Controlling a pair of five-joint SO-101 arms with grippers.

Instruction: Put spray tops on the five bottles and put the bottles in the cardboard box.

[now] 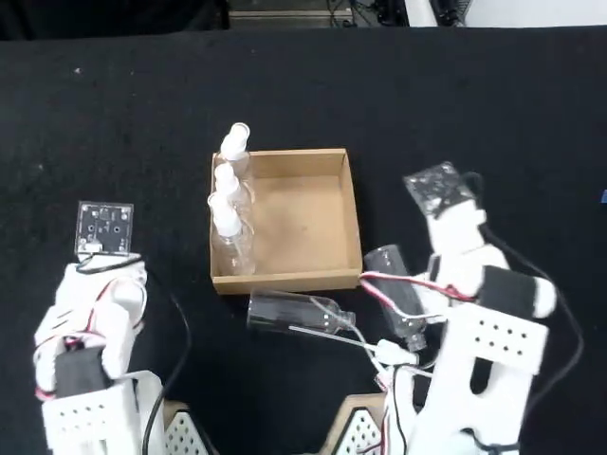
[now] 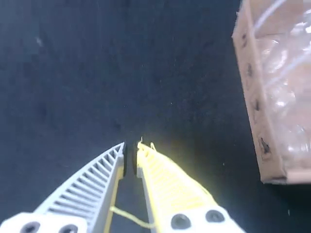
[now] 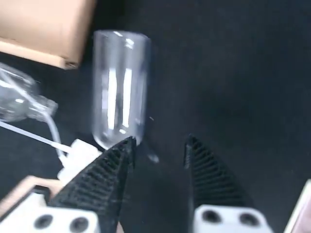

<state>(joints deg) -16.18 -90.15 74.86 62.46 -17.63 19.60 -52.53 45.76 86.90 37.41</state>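
Note:
The cardboard box [image 1: 303,218] sits mid-table with three capped bottles [image 1: 230,213] along one wall. In front of it lies an uncapped clear bottle [image 1: 289,313], and a second one [image 1: 394,289] lies by its corner near my right arm [image 1: 474,313]. White spray tops [image 1: 391,351] with thin tubes lie between them. My right gripper [image 3: 160,145] is open and holds nothing; the clear bottle [image 3: 119,87] lies just past one fingertip, with a spray top [image 3: 80,153] beside that finger. My left gripper [image 2: 131,151] is shut and empty above the black cloth, with the box [image 2: 257,111] off to its side.
Black cloth [image 1: 114,114] covers the whole table, with bare room on both sides of the box and behind it. My left arm [image 1: 90,322] stays at the front, away from the box. Red and white cables [image 1: 398,280] run across the bottle by my right arm.

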